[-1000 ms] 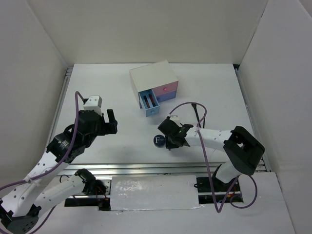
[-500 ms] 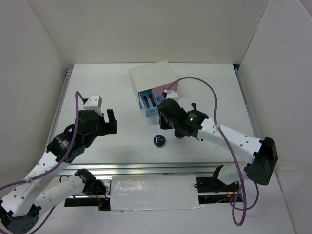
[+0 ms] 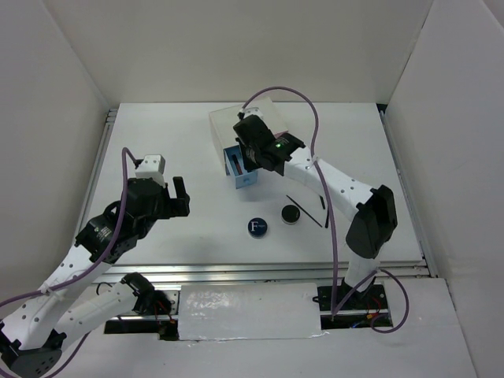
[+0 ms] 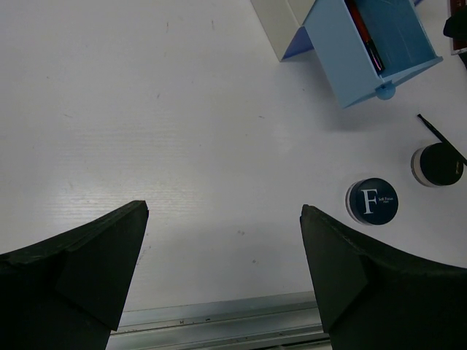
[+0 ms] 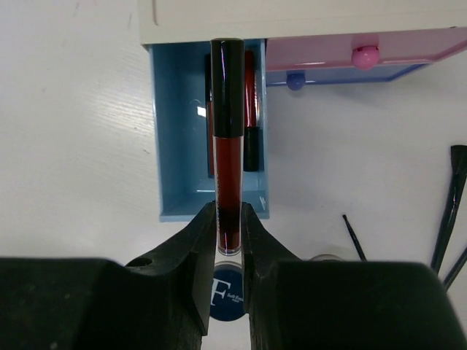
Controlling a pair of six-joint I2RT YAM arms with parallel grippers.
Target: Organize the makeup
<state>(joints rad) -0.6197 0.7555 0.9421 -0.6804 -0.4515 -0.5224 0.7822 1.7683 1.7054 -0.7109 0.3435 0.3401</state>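
The tube (image 5: 228, 168) at the centre of the right wrist view is deep glossy red with a black cap. The right tool (image 5: 228, 215) below it is matte black, as is the left tool (image 4: 224, 210). The open drawer (image 5: 169, 146) is light blue, and the lip gloss tubes in it are red with black ends. To its right, the upper drawer (image 5: 416, 45) is pink with a pink knob. The lower drawer (image 5: 379, 71) is blue with a blue knob. The box (image 5: 292, 18) is off-white. The compact (image 4: 372, 201) is dark blue with a white "F". The jar (image 4: 436, 164) is black with a pale rim. The brushes (image 5: 451, 197) are black. The surface (image 4: 182, 109) is white, and a cable (image 3: 276, 88) is purple.
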